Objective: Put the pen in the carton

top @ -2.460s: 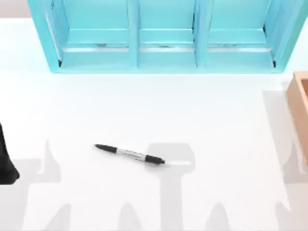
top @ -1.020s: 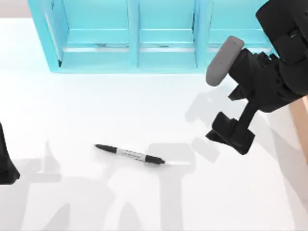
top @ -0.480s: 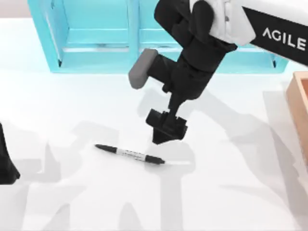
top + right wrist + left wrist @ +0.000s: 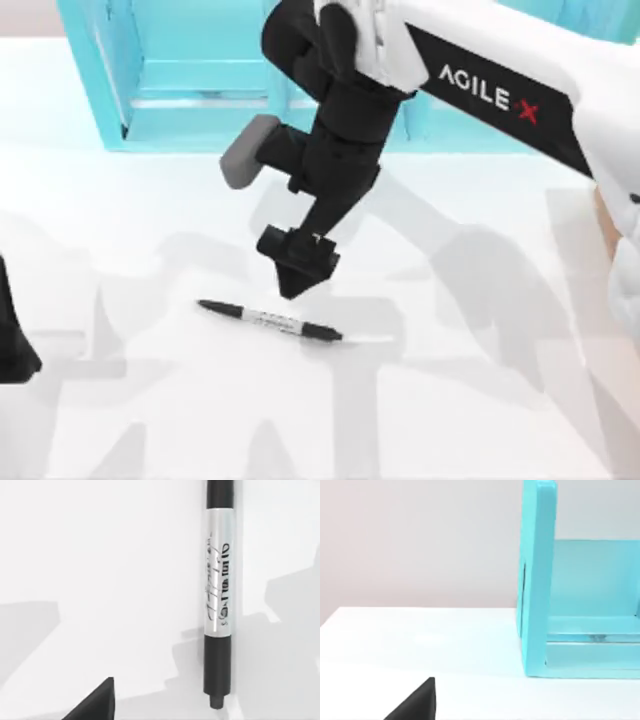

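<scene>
white table (image 4: pixel 480 420) with blue shelf (image 4: pixel 200 90) at the back | pen (image 4: pixel 270 321) flat near the middle | right gripper (image 4: pixel 297 285) just above pen, fingers cannot tell | left gripper (image 4: pixel 12 340) parked at left edge

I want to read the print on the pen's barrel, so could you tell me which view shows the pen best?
The right wrist view: the pen is close up there, its white barrel's dark print and one black end plain. The top view shows the whole pen lying on the table, small, just beyond the right pincer.
</scene>
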### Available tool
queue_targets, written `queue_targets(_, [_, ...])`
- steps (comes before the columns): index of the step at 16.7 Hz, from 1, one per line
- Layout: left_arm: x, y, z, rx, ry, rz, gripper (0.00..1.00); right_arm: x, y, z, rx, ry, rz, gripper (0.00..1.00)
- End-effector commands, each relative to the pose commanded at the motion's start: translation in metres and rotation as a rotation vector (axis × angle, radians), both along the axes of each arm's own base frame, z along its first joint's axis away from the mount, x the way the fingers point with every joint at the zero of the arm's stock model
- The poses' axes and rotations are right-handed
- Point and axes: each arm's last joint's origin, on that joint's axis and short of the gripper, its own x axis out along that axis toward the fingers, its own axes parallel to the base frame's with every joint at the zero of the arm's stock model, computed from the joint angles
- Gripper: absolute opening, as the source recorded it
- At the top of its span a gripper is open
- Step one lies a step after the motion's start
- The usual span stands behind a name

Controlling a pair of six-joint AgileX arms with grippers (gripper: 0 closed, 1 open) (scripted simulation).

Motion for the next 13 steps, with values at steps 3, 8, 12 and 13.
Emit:
queue_targets(3, [0.000, 0.000, 0.000, 0.000, 0.000, 0.000, 1.00, 0.004, 0.008, -0.009, -0.015, 0.021, 0.007, 1.00])
queue_targets(8, [0.000, 0.000, 0.000, 0.000, 0.000, 0.000, 1.00, 0.005, 0.010, -0.013, -0.020, 0.028, 0.011, 1.00])
queue_targets(12, [0.000, 0.000, 0.000, 0.000, 0.000, 0.000, 1.00, 0.006, 0.008, -0.013, -0.019, 0.027, 0.006, 1.00])
queue_targets(13, [0.000, 0.000, 0.000, 0.000, 0.000, 0.000, 1.00, 0.005, 0.010, -0.017, -0.021, 0.028, 0.008, 1.00])
